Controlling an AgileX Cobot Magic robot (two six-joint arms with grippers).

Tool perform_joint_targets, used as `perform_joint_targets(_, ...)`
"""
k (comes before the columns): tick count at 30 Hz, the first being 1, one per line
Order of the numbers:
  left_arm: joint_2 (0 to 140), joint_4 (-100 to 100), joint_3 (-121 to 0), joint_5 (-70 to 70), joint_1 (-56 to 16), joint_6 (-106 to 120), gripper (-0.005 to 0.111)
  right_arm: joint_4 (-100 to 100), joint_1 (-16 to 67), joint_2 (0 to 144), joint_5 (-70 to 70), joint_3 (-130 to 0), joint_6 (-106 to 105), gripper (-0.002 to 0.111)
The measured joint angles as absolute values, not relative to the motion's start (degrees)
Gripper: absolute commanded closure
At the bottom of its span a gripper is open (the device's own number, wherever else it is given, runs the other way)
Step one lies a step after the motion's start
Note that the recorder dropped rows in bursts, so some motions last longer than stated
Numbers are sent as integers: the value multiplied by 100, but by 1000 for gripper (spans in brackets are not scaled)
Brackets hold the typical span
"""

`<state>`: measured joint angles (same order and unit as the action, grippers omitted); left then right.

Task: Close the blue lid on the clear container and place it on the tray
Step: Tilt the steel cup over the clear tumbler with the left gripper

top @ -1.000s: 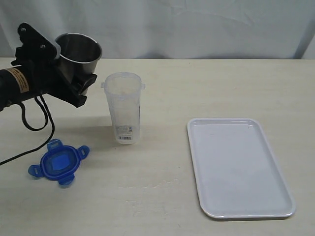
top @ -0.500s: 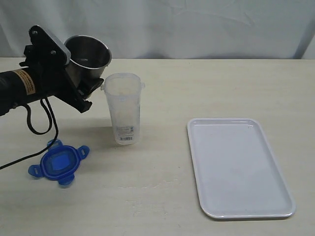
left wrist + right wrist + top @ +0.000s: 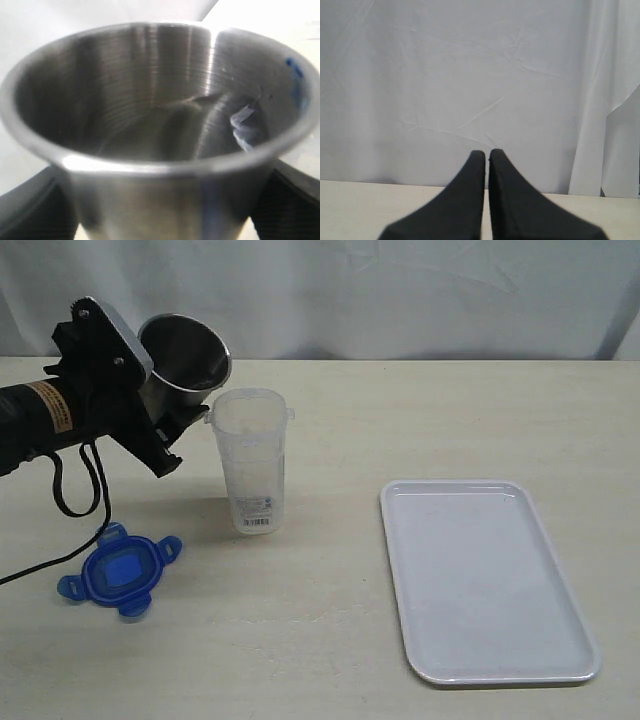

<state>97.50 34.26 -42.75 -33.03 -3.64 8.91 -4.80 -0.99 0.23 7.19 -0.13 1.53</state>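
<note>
The left claw [image 3: 168, 422] grips a tilted steel cup [image 3: 186, 352] beside the clear container [image 3: 250, 455]. The right claw [image 3: 486, 165] is closed and empty. The blue lid [image 3: 118, 570] lies apart on the worktop [image 3: 330, 640].

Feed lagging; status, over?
Left gripper holds tapered steel cup, tilted; right gripper shut, empty. Clear plastic container open; translucent blue lid on table. Cup near container mouth.

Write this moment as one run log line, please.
left gripper: holds steel cup, tilted toward clear container | right gripper: shut, empty | blue lid: on table | tray: no container yet

Robot lab: white drape backdrop [image 3: 400, 290], beige tabletop [image 3: 450, 420]
</note>
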Motion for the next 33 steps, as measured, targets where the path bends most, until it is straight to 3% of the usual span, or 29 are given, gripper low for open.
perform_joint_targets(33, 9750, 3304, -4275, -3593, -364, 2216, 107, -480, -99, 23, 719, -13, 209, 104)
